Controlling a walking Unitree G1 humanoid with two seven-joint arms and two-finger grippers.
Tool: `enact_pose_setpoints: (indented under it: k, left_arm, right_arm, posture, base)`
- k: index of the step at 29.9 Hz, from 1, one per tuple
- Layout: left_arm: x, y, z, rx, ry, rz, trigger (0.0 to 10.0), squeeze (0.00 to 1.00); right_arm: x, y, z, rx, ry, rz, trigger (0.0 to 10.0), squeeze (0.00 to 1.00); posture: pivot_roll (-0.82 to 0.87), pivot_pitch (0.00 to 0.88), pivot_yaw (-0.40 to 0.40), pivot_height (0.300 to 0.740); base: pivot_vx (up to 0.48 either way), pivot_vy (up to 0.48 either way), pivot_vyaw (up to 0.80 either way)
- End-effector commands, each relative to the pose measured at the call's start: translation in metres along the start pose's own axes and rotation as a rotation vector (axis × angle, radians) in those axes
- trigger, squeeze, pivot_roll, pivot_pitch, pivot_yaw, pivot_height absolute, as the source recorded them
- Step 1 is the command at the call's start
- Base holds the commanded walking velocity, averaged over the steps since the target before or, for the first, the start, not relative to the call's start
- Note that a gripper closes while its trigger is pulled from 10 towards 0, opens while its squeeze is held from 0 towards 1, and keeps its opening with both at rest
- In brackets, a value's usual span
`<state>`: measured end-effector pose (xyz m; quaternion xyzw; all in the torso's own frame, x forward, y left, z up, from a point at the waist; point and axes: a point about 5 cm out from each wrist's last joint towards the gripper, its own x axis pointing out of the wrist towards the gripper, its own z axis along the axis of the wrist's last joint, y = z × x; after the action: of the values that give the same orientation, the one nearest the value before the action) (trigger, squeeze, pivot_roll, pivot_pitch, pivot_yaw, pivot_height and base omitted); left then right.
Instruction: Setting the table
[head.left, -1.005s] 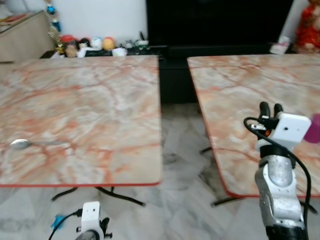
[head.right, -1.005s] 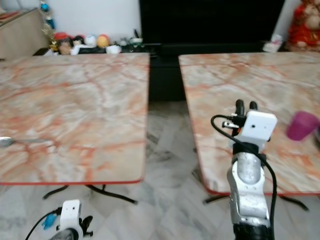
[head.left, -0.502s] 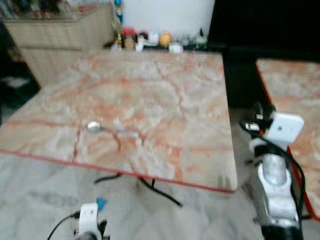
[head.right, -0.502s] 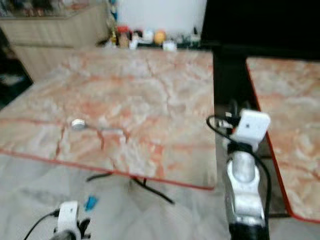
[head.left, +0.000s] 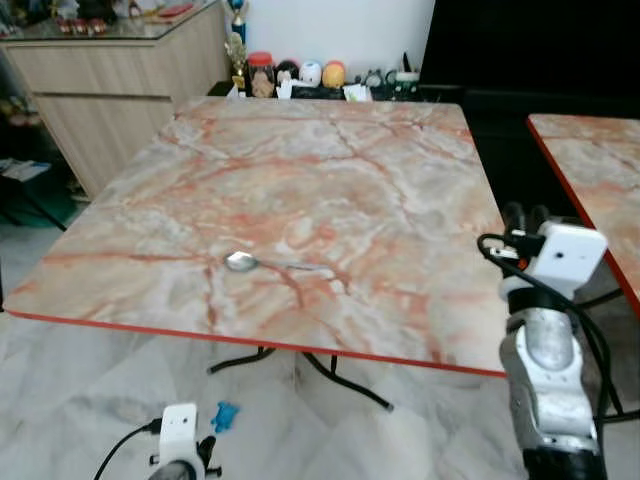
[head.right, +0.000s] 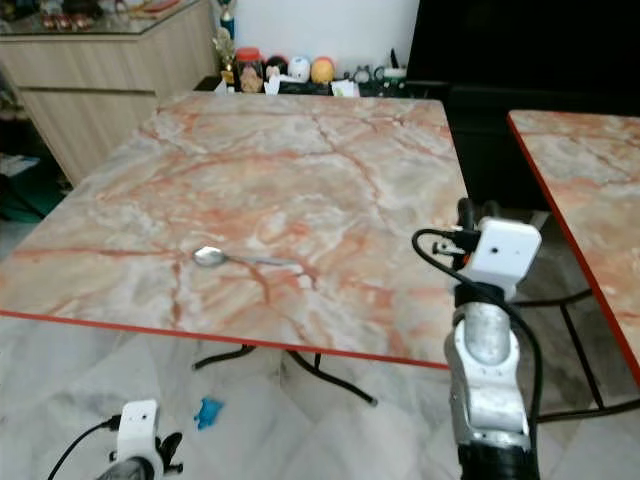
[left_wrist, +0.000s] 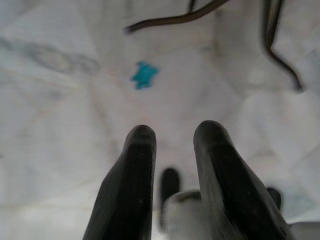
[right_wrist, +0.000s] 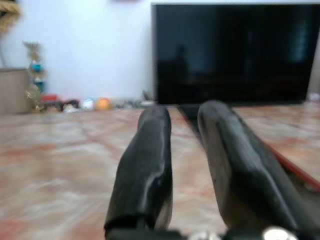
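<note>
Spoon (head.left: 262, 264), silver, lies on surface (head.left: 330, 180) well left of right gripper (head.left: 527, 216), fingers slightly parted, empty; left gripper (left_wrist: 172, 145) likewise.

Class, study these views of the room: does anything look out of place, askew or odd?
A small blue turtle-shaped toy lies on the pale floor beneath the near edge of the marble table. A lone spoon rests on the tabletop, with no plate beside it.

Second table (head.left: 590, 160) cut by frame edge; shelf trinkets (head.right: 300, 70) too small to tell.
</note>
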<state>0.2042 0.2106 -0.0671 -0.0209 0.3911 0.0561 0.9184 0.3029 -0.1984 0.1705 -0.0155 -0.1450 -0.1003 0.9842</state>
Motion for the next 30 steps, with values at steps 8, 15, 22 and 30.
enact_pose_setpoints:
  k: [8, 15, 22, 30]
  left_arm:
    - [-0.0002, 0.0015, -0.0017, 0.0, 0.015, 0.007, 10.0, 0.0]
    - [-0.0002, 0.0018, -0.0014, 0.001, 0.015, 0.007, 10.0, 0.0]
    - [-0.0002, 0.0017, -0.0003, 0.005, 0.003, 0.007, 10.0, 0.0]
    - [0.0001, 0.0014, 0.0019, -0.007, -0.013, 0.007, 10.0, 0.0]
  right_arm:
    - [0.0006, -0.0016, 0.0024, -0.009, -0.009, 0.001, 10.0, 0.0]
    - [0.0005, -0.0006, 0.0025, -0.008, -0.008, 0.003, 10.0, 0.0]
    - [0.0001, -0.0002, 0.0014, -0.005, -0.001, 0.009, 10.0, 0.0]
    - [-0.0002, 0.0043, 0.0009, -0.024, 0.003, 0.06, 10.0, 0.0]
  posture:
    - [0.06, 0.0, 0.003, 0.74]
    - [0.06, 0.0, 0.004, 0.74]
    - [0.06, 0.002, 0.005, 0.74]
    - [0.06, 0.01, 0.006, 0.74]
  base:
    - [0.0, 0.349, 0.0]
    - [0.0, 0.327, 0.0]
    - [0.0, 0.0, 0.0]
    - [0.093, 0.0, 0.0]
